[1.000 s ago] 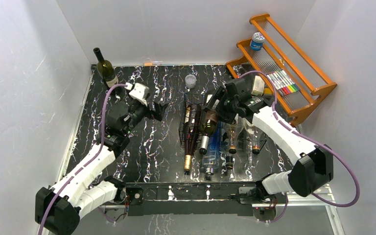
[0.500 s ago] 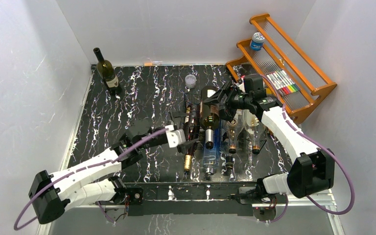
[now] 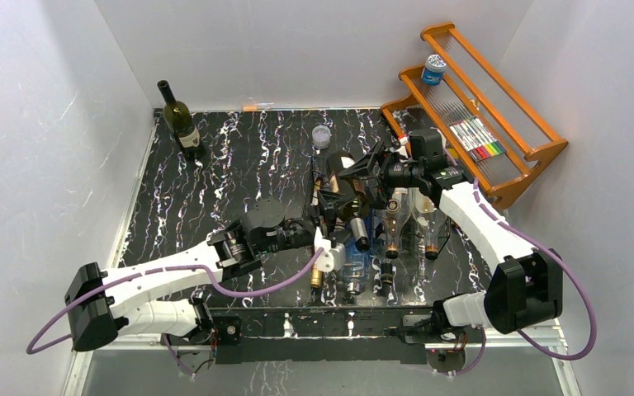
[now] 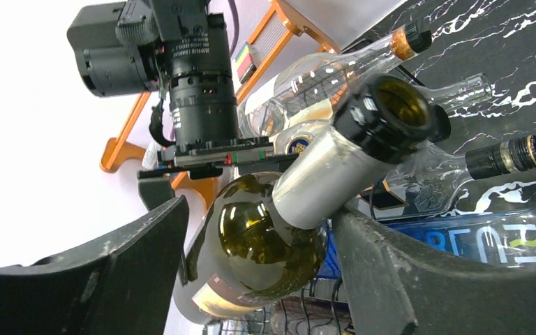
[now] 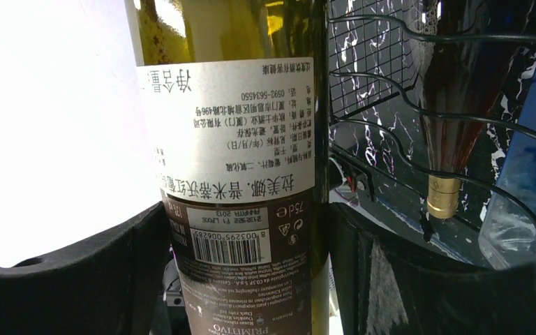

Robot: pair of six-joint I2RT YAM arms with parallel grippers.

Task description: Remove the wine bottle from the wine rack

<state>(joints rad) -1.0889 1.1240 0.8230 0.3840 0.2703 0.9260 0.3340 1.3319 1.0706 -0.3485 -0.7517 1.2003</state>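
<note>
A dark green wine bottle (image 3: 354, 223) with a silver foil neck is held off the black wire wine rack (image 3: 323, 176), neck pointing toward the arms. My right gripper (image 3: 352, 186) is shut on its labelled body (image 5: 232, 174), a finger pressed on each side (image 5: 244, 269). My left gripper (image 3: 334, 231) is open, with its fingers on either side of the bottle's shoulder (image 4: 265, 234); there is a gap on the left side (image 4: 258, 262). The open mouth (image 4: 399, 105) faces the left wrist camera. The rack wires (image 5: 391, 105) show in the right wrist view.
A dark red bottle with a gold cap (image 3: 319, 247) lies in the rack. A blue bottle (image 3: 352, 266) and clear bottles (image 3: 396, 223) lie to its right. A green bottle (image 3: 179, 117) stands back left. An orange slatted shelf (image 3: 495, 124) and a small cup (image 3: 322, 136) are at the back.
My left arm swung from the left side of the table to the front of the rack, its open fingers now around the bottle's shoulder. My right gripper raised and tilted the bottle.
</note>
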